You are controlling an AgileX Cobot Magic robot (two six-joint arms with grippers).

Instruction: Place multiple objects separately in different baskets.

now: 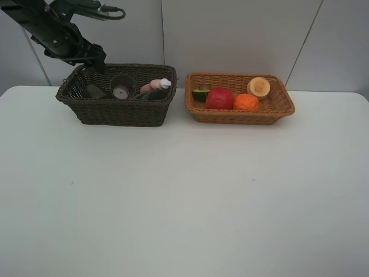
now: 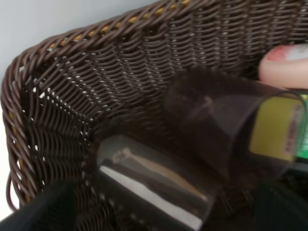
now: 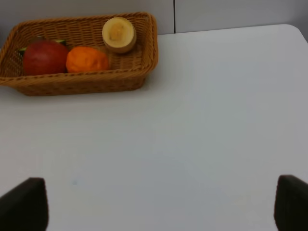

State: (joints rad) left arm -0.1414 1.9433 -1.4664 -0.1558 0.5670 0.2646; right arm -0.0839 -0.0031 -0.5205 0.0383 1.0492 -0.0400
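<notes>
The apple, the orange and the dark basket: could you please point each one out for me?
apple (image 1: 219, 98), exterior high view, middle of its red skin.
orange (image 1: 247, 102), exterior high view, centre of its top.
dark basket (image 1: 121, 111), exterior high view, front wall.

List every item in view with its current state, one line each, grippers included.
Dark basket: holds cups and bottles.
Cups: two, lying in the dark basket.
Pink spray bottle: lying in the dark basket.
Tan basket: holds the fruit.
Apple: in the tan basket.
Orange: in the tan basket.
Cut fruit: cut face up.
Avocado half: beside the apple.
Left gripper: open, empty, over the dark basket.
Right gripper: open, empty.
</notes>
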